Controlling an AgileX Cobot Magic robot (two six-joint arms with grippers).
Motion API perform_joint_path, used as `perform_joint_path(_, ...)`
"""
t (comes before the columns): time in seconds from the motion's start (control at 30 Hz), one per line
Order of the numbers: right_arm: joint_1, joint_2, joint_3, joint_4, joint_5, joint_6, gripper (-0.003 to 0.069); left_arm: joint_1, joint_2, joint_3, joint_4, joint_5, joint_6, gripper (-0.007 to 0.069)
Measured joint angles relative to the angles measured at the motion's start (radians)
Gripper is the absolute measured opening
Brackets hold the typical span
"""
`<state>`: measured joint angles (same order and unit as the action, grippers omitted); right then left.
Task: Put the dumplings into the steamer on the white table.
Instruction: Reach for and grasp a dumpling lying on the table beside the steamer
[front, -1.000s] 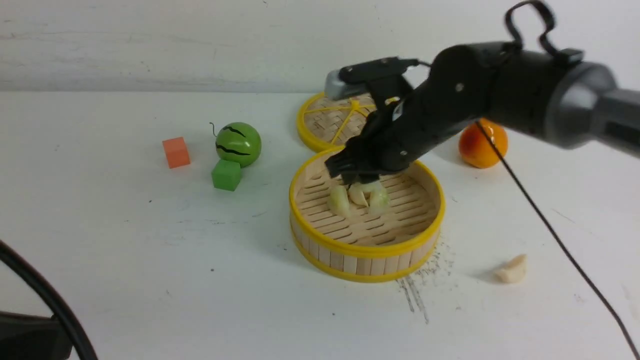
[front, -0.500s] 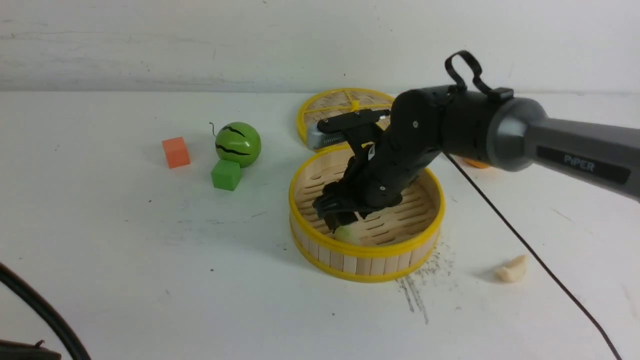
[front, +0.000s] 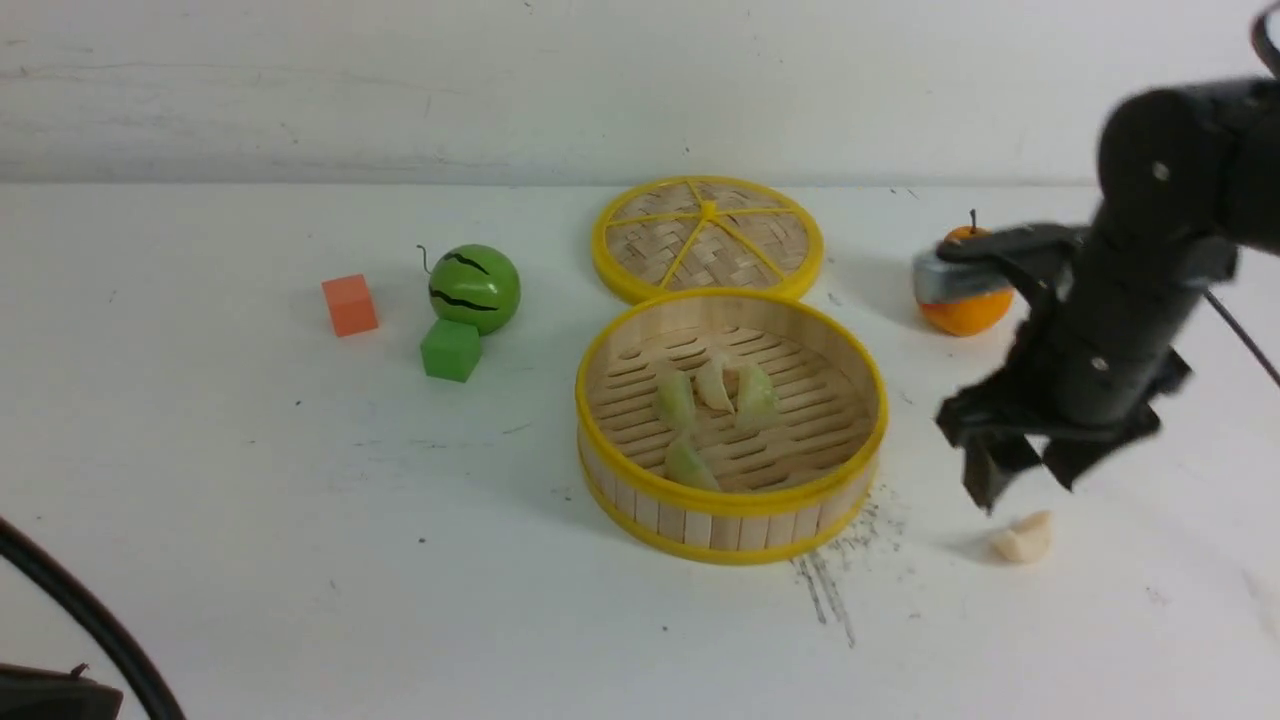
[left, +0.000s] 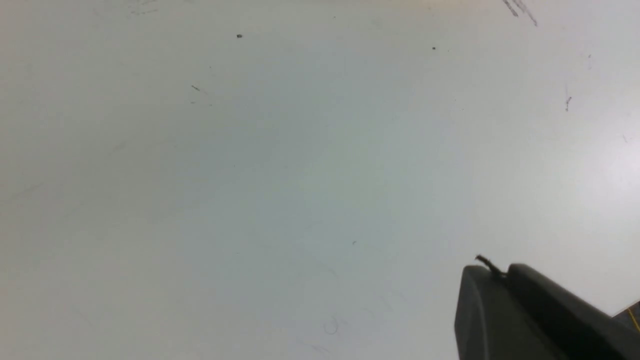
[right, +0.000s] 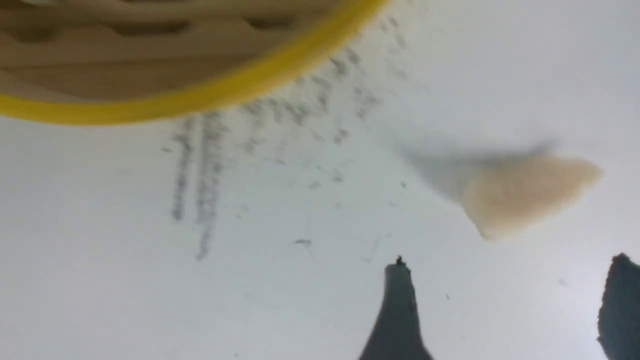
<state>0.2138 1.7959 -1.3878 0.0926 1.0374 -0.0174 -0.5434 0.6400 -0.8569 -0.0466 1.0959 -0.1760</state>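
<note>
The steamer (front: 730, 505) stands mid-table on the white table (front: 250, 480). Several pale green dumplings lie on its slatted floor; one (front: 690, 465) is near the front wall. One more whitish dumpling (front: 1022, 540) lies on the table to the steamer's right, also seen in the right wrist view as the dumpling (right: 530, 192) beyond the steamer's rim (right: 200, 100). My right gripper (front: 1030, 480) hangs open and empty just above and behind that dumpling, its jaws wide apart (right: 509, 265). My left gripper (left: 492, 272) is shut and empty over bare table.
The flat woven lid (front: 708, 238) lies behind the steamer. A green melon ball (front: 475, 288), a green cube (front: 451, 349) and an orange cube (front: 350, 305) sit at the left. An orange fruit (front: 975, 310) is behind my right arm. Dark scuffs (front: 830, 590) mark the table.
My right gripper opened inside the steamer and left a dumpling near its front wall. It then swung out to the right and now hovers over the dumpling on the table.
</note>
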Motion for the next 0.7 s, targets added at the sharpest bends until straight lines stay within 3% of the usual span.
perform_joint_path(0.2,-0.154,-0.007,0.237,0.129,-0.313,0.164,0.0493,0.0,0.0,0.0,0.0,-0.04,0.035,0.0041)
perform_joint_path(0.37,-0.177,0.001,0.279,0.185,-0.468,0.248,0.0492,0.0,0.0,0.0,-0.001,-0.044,0.036,0.0041)
perform_joint_path(0.7,-0.177,0.065,0.277,0.264,-0.477,0.256,0.0489,0.0,0.0,0.0,-0.001,-0.015,0.036,0.0049)
